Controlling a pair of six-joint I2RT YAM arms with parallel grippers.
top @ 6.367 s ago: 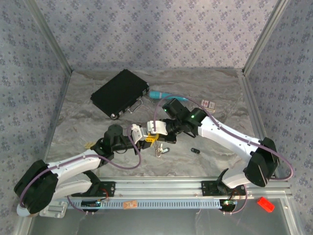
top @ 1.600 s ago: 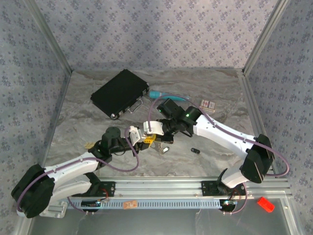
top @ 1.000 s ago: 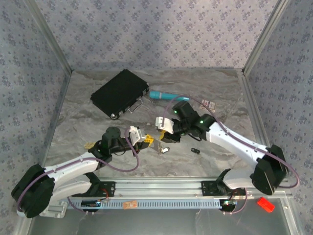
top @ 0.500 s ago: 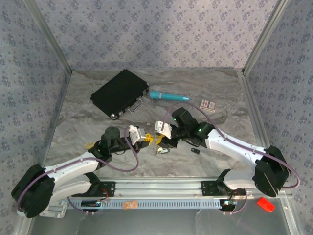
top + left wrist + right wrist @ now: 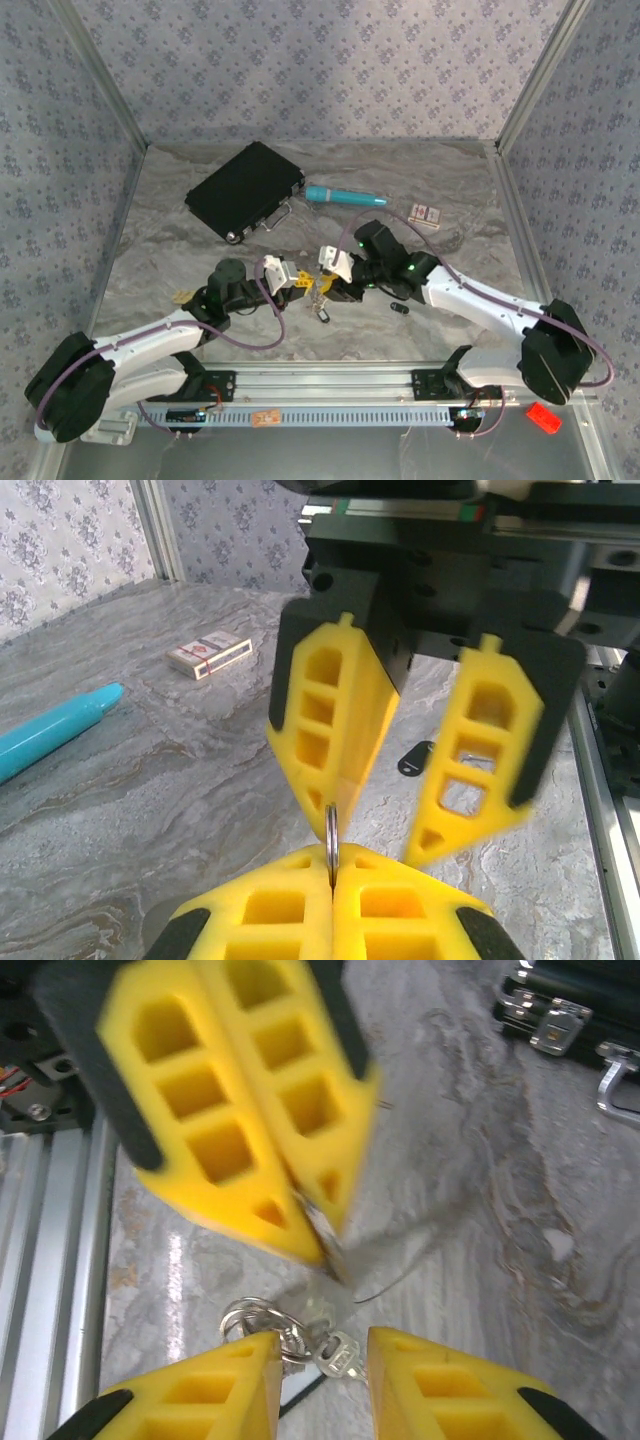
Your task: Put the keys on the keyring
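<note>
While the left gripper point(image 5: 332, 868) clamps the keyring point(image 5: 331, 832), we should close the parted right gripper point(image 5: 322, 1342) squarely on the keys point(image 5: 338, 1354).

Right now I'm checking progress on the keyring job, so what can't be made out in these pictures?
- Left wrist: the keyring is edge-on in the shut left gripper; its loop is hidden.
- Top view: the keys are too small to count.
- Right wrist: the left gripper's tip is motion-blurred; the open right gripper covers part of the keys, so whether any is threaded is unclear.
</note>
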